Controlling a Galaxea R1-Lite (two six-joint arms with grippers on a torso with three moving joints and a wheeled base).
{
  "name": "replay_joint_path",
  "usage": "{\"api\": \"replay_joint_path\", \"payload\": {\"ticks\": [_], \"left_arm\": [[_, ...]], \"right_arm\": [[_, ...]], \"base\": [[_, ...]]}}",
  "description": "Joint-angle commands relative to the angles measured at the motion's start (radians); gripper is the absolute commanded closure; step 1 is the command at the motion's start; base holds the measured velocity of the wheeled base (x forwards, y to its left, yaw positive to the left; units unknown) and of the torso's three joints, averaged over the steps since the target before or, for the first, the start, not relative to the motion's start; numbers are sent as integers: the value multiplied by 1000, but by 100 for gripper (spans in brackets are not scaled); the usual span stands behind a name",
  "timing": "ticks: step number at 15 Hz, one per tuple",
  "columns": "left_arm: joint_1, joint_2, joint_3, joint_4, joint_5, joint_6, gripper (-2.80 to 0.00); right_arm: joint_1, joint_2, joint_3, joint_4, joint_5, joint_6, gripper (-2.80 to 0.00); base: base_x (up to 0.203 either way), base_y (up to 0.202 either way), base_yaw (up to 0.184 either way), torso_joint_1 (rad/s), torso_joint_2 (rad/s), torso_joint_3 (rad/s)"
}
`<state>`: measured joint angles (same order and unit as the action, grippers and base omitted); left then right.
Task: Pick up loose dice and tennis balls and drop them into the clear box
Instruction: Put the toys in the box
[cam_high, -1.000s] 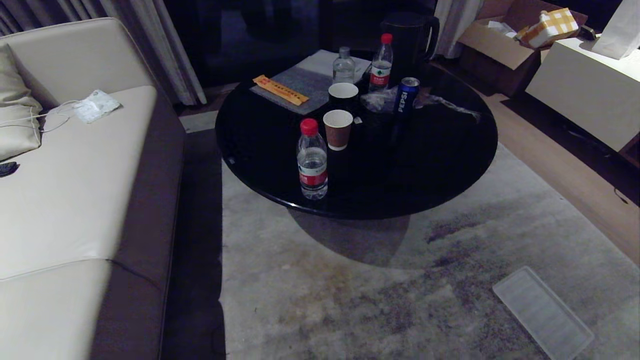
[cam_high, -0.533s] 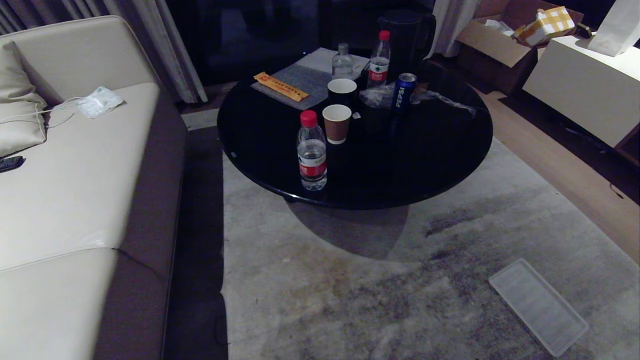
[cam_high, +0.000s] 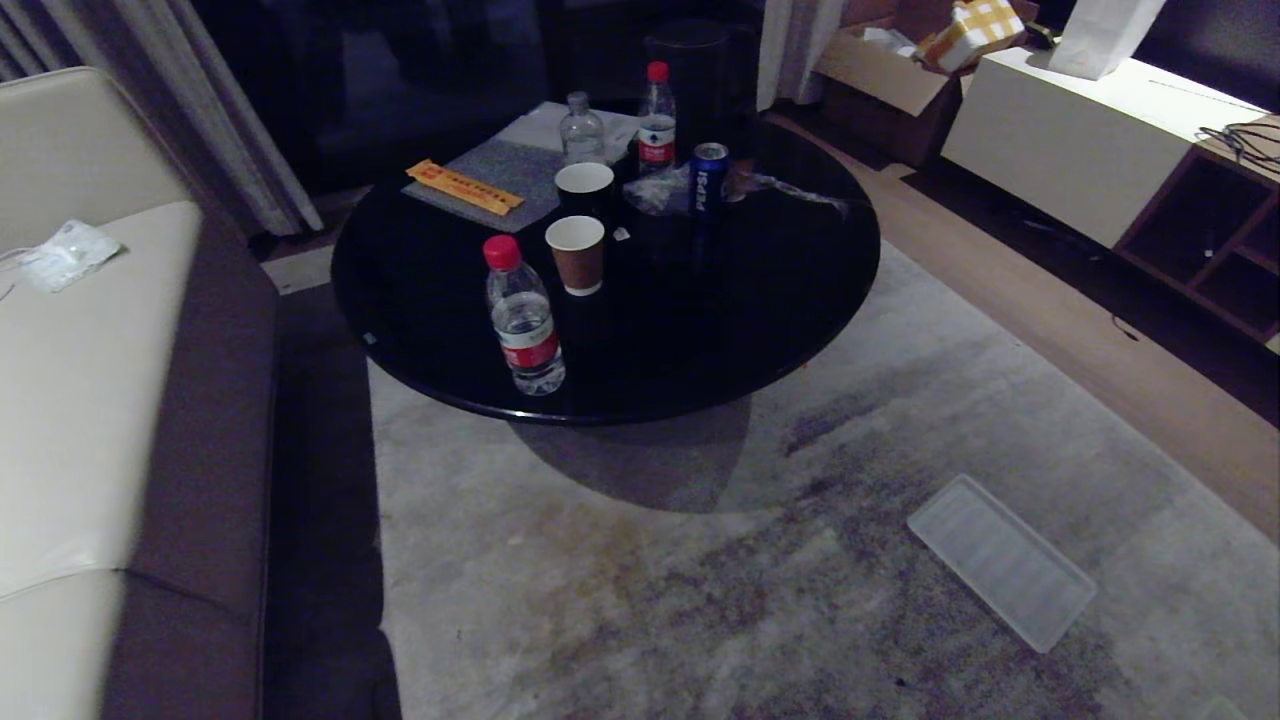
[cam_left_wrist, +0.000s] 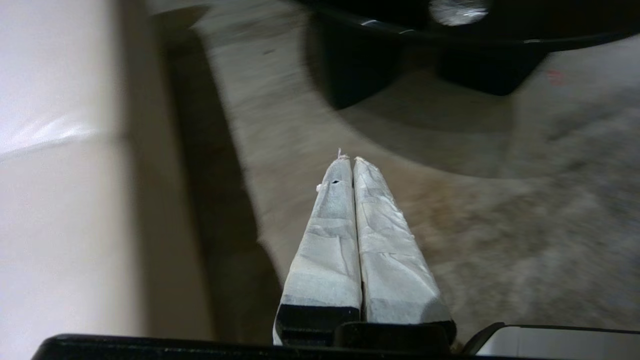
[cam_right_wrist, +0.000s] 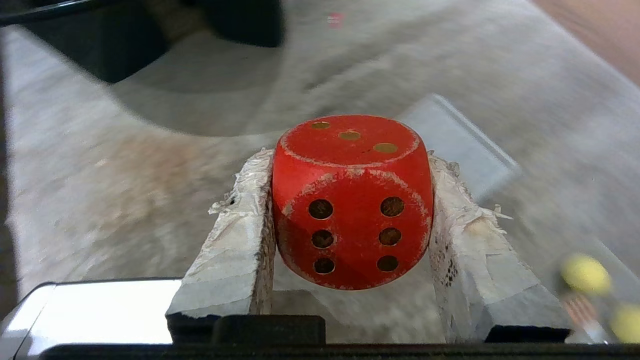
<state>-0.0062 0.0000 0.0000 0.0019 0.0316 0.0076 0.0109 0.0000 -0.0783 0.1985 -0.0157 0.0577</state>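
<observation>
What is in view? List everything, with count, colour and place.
table: one, black, round, on the rug
water bottles: three, clear; one at the table's front, two at the back
paper cups: two, brown and black, table middle
can: one, blue, beside the cups
strip: one, orange, on a grey mat
ribbed lid: one, translucent, on the rug
rug: one, grey
sofa: one, beige, left
cabinet: one, white, far right
die: one, red, in the right hand
left hand: shut, empty, over the rug
right hand: closed on the die
</observation>
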Motion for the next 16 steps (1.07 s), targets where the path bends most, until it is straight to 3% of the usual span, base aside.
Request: {"api": "replay_joint_path", "payload": {"ticks": [1,6,16], "left_arm": [[0,2,2,0,2,-1,0],[0,2,2,0,2,-1,0],[0,2,2,0,1,0,0]], "right_arm": [[1,2,0,1,0,1,0],[0,2,0,1,0,1,0],[0,2,0,1,0,1,0]], "base": [[2,6,-124,2,3,2],[3,-1,-102,4,2,1],[0,0,0,0,0,0]]}}
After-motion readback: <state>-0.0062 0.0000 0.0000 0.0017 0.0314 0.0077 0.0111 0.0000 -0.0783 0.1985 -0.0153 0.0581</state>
